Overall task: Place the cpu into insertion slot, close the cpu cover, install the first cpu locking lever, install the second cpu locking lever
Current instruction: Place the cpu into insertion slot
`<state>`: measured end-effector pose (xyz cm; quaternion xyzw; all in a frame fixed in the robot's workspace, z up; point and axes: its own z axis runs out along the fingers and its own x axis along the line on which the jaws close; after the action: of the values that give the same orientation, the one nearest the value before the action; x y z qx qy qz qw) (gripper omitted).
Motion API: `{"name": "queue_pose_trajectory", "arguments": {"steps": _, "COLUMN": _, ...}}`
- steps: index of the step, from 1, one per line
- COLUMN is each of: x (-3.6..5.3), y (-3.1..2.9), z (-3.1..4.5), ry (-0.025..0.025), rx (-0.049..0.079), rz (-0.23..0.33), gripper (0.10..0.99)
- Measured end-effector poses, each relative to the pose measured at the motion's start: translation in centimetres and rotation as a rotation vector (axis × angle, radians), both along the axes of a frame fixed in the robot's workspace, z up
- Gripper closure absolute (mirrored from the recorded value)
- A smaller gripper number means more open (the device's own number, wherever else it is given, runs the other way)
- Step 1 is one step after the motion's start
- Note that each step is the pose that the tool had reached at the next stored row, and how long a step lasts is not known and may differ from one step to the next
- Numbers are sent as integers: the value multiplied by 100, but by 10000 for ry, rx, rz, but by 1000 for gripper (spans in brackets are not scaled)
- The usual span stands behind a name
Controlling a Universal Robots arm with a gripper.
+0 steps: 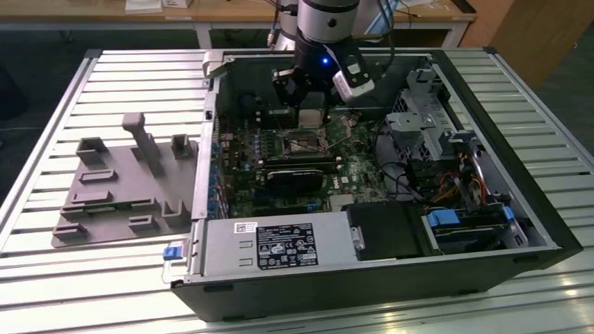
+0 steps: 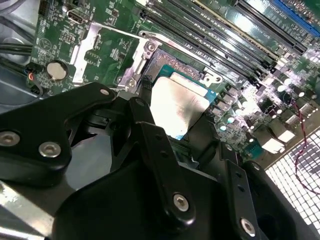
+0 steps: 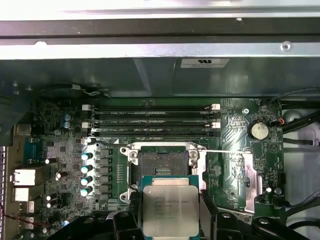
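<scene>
My gripper is shut on the cpu, a flat square chip with a pale silvery face, clamped between two black fingers. In the first wrist view the chip hangs a little above and just short of the insertion slot, whose dark centre is bare inside its silvery rim. The cpu cover, a thin silvery frame, lies flipped open flat on the green board beside the slot. A thin wire lever runs along the slot's edge. In the exterior view the gripper hovers over the slot inside the open computer case.
Long memory slots run beside the socket, and a coin battery sits near the cover. A black card lies in front of the socket, with a power supply and drive cage around it. A grey fixture tray rests at the exterior view's left.
</scene>
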<state>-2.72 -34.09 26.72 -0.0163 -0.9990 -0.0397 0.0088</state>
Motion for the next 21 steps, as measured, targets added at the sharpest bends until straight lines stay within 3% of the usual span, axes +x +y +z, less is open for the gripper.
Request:
{"name": "queue_pose_trajectory", "arguments": {"steps": 6, "x": -1, "y": 0, "z": -27, "ry": -3, "rx": -44, "rz": -804, "gripper": 549}}
{"name": "queue_pose_trajectory", "arguments": {"steps": 21, "x": -1, "y": 0, "z": -64, "ry": 2, "rx": -57, "rz": -3488, "gripper": 549}}
